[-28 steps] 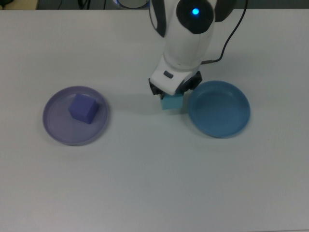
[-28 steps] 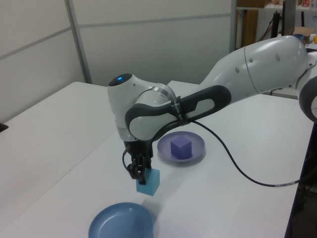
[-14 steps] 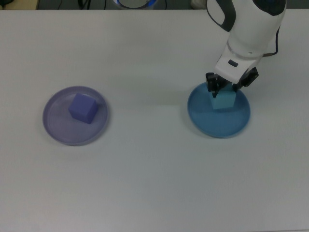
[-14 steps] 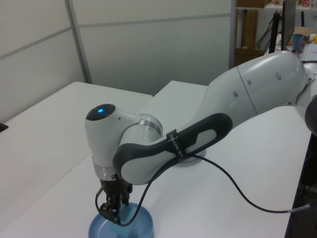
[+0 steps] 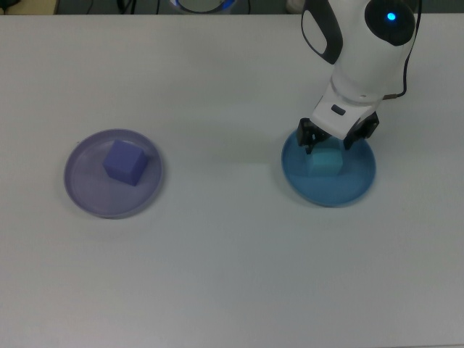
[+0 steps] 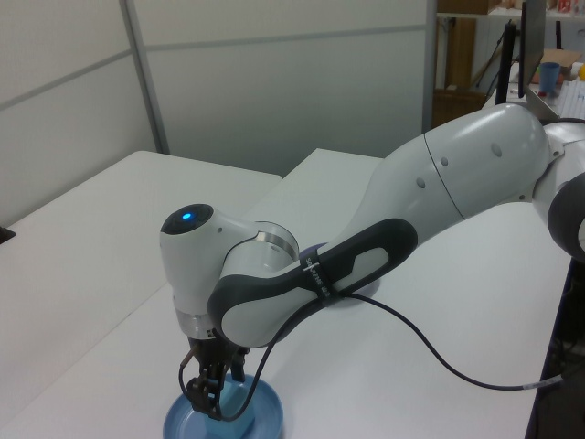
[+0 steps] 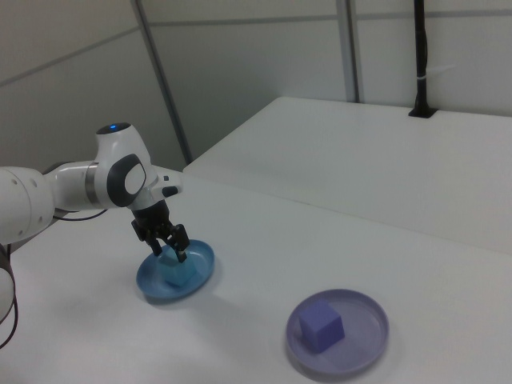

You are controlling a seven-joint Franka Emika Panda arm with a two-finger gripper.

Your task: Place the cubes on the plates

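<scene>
The light teal cube rests inside the medium blue plate, toward the edge nearest the arm. My gripper hangs just above it, open, with one finger on each side of the cube and not touching it. The right view shows the same: spread fingers over the teal cube in the blue plate. On the top view's left, the purple-blue cube sits in the lavender plate. In the left view my gripper hides part of the blue plate.
The white table carries only the two plates. A black cable trails from my arm across the table. A black pole stands on the far table in the right view.
The gripper carried the teal cube from the table beside the blue plate to over the plate, then opened. The cube now lies in the plate, free of the fingers.
</scene>
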